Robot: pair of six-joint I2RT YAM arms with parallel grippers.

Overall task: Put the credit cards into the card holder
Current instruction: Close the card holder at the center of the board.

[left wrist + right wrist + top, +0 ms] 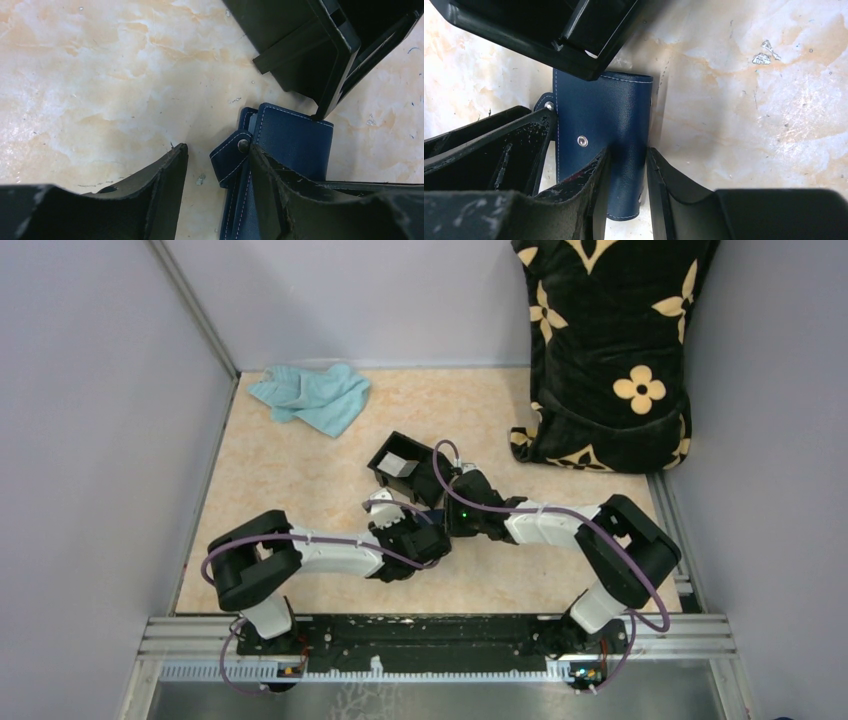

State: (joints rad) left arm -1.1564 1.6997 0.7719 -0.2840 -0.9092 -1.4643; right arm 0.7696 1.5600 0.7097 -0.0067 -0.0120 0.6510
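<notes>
The marbled tabletop (300, 490) carries a black flower-patterned bag (610, 350) at its far right and a teal cloth (315, 398) at far left. The left arm (330, 552) and right arm (550, 522) both fold inward, forearms low, wrists meeting mid-table just in front of a black open-topped box (385, 472) that holds a pale card (400, 464). The navy card holder (604, 115) lies against the box's near corner. The right gripper (626, 160) is part open astride its folded edge, not yet clamped. The left gripper (218, 150) stands spread, grasping nothing: the snap tab (235, 152) sits between its fingers, the right one resting on the holder's face.
</notes>
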